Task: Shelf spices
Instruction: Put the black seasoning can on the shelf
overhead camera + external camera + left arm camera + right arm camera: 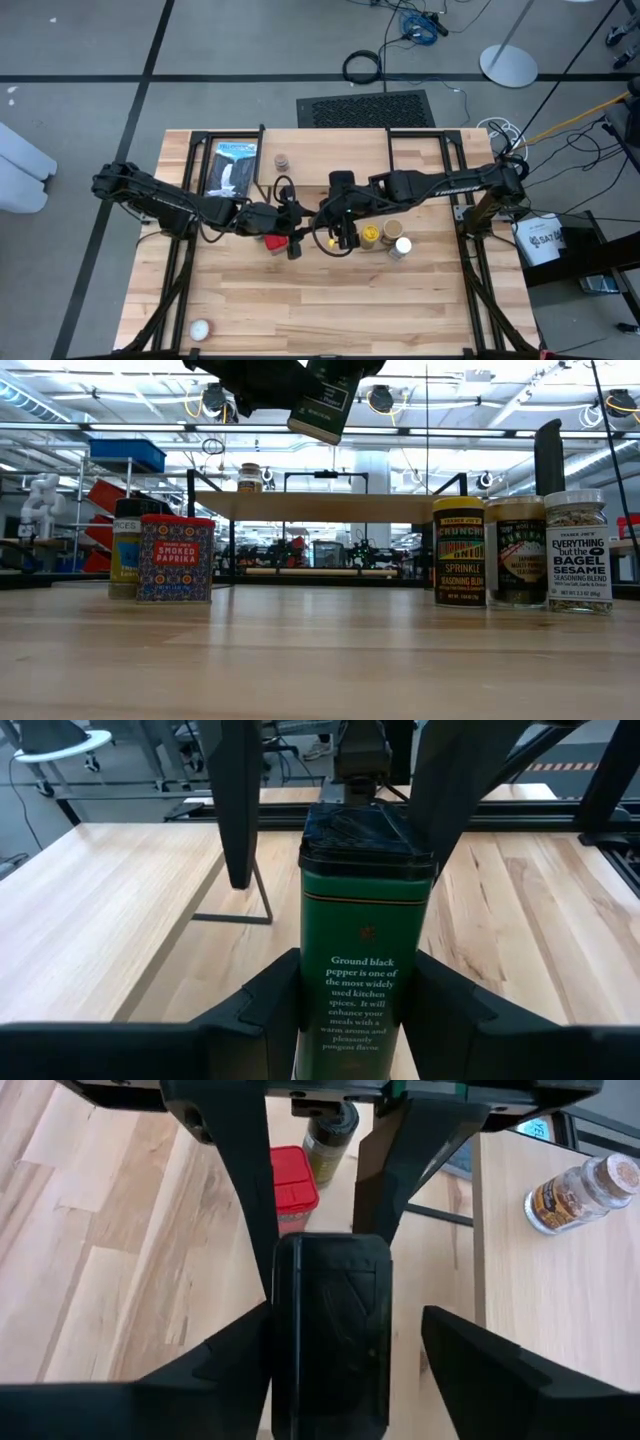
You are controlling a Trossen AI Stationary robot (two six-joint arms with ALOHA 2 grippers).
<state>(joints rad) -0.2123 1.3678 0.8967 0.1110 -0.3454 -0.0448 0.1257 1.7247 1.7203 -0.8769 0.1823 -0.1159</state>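
Note:
A black square tin (365,950) with a green pepper label hangs high over the table's middle, with my left gripper (360,995) shut on it. My right gripper (345,1350) is open around the tin's lid end (330,1330). A gap shows at one finger, and the other finger lies close against the tin. The red tin (273,241) and a dark-lidded jar (330,1125) stand on the table below. Yellow-lidded (459,552), tan-lidded (515,550) and white-lidded (578,550) jars stand to the right. One jar (250,477) stands on the shelf (330,506). My left gripper pinches the tin's two opposite side walls (310,1010) between its fingers, on the lower half of its body. The fingers come from the table's left, slanting slightly down, and lie along the tin. Its lid end (365,830) points away toward the right arm. The tin is tilted, clear of the table.
A flat blue-and-black package (234,168) lies at the far left, beside black metal frames. A small white ball (199,329) rests near the front left corner. The table's near half (330,310) is bare wood.

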